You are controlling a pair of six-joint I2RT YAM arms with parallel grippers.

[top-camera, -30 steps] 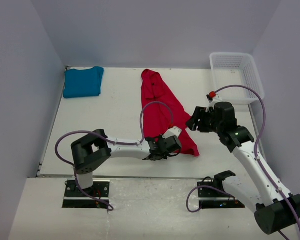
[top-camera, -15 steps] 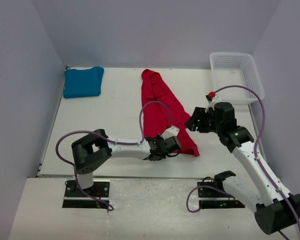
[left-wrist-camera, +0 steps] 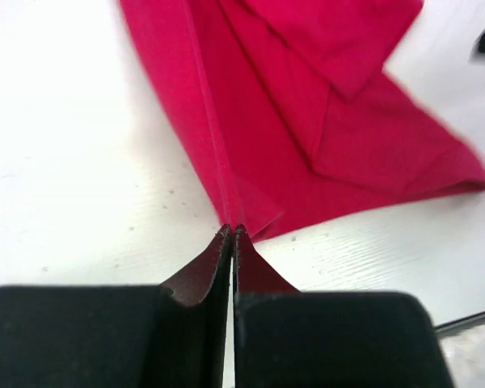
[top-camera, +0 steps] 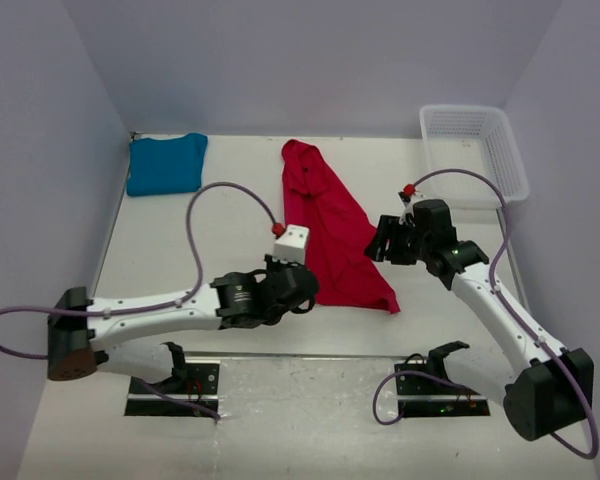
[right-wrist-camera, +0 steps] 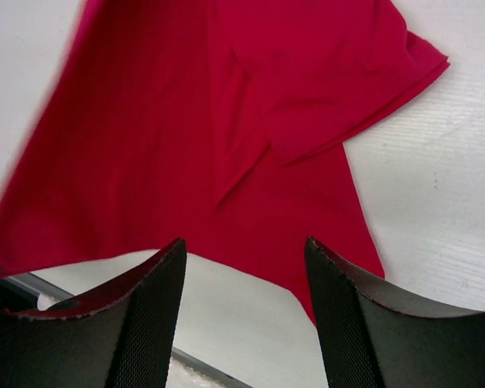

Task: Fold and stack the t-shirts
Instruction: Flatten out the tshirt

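Red t-shirt (top-camera: pixel 330 230): lies unfolded in the middle of the table (top-camera: pixel 210 240) as a long, narrow wedge. Its thin end is toward the back wall and its wide hem is toward the arms, with loose flaps lying over its body.
Teal-blue t-shirt (top-camera: pixel 166 165): sits at the far left corner, well apart from the red one, as a flat, neat rectangle. It looks already folded, and is probably parked there to be the base of the stack.
Left gripper (left-wrist-camera: pixel 231 229): its fingers are pressed together with no gap, and the tips meet at the near left corner of the red hem. A straight ridge of cloth runs away from the tips, so it appears to pinch that corner and draw the edge taut.
Right gripper (right-wrist-camera: pixel 244 242): spread wide and holding nothing, it hangs over the near right part of the red cloth. The right hem corner lies just beyond its fingers.
Reason for the pairing: with one corner pinned, the free gripper seems poised to take the opposite corner so the shirt can be spread flat or folded evenly.
Progress: judged about halfway, with one shirt done and the red one not yet folded.
White basket (top-camera: pixel 510 160): stands at the far right corner, clear of both arms.
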